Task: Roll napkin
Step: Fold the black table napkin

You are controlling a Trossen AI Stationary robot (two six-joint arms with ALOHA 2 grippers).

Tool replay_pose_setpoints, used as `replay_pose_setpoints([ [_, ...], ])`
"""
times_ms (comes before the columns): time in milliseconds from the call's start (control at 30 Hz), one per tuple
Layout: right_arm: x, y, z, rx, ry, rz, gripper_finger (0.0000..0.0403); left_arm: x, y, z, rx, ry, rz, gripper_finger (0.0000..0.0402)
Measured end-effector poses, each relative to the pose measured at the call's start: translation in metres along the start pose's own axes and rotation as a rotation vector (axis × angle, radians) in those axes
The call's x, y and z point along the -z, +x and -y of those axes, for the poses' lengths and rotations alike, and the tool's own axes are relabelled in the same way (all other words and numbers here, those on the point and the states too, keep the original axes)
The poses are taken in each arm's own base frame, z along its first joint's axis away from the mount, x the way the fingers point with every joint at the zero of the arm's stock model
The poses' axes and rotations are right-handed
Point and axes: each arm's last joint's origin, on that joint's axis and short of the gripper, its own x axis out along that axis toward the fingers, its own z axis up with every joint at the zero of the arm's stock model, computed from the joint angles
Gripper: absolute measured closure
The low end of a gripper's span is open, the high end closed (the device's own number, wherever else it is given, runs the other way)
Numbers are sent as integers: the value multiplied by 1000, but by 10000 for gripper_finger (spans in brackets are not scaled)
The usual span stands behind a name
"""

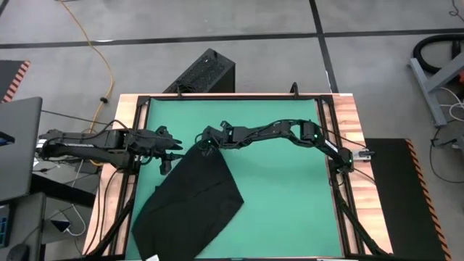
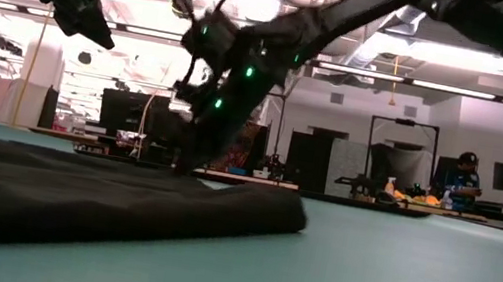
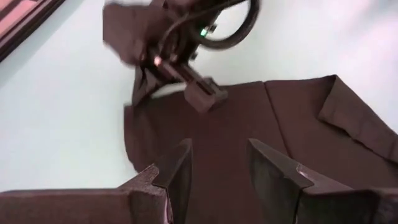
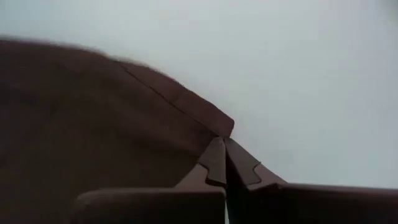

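Observation:
The black napkin point(image 1: 192, 203) lies as a flat folded sheet on the green table top point(image 1: 290, 188), on the left half toward the front edge. My right gripper point(image 1: 204, 143) is down at the napkin's far corner, shut on that corner point(image 4: 211, 124). It shows in the low view point(image 2: 190, 157) at the cloth's far edge point(image 2: 122, 191). My left gripper point(image 1: 172, 152) is open and empty, raised above the napkin's left far edge. Its fingers point(image 3: 177, 171) frame the cloth point(image 3: 236, 124) below, with the right gripper point(image 3: 202, 93) beyond them.
A rigid black box with vent slots point(image 1: 206, 72) stands on the floor behind the table. Black rails point(image 1: 348, 123) border the green mat. A laptop point(image 1: 14, 145) sits at the left. A person point(image 2: 458, 179) stands far back in the room.

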Motion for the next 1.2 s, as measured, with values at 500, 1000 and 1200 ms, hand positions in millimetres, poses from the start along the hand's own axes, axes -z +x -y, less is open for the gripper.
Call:
replay_pose_setpoints([
  [500,11,-136,15,438,-22,-224,397,-2,0,1,33,10,22,260],
  [1000,29,-126,66,650,-92,-476,332,29,20,2,200,103,-77,260],
  [1200,20,-147,73,613,-168,-449,274,32,21,10,269,191,-34,260],
])
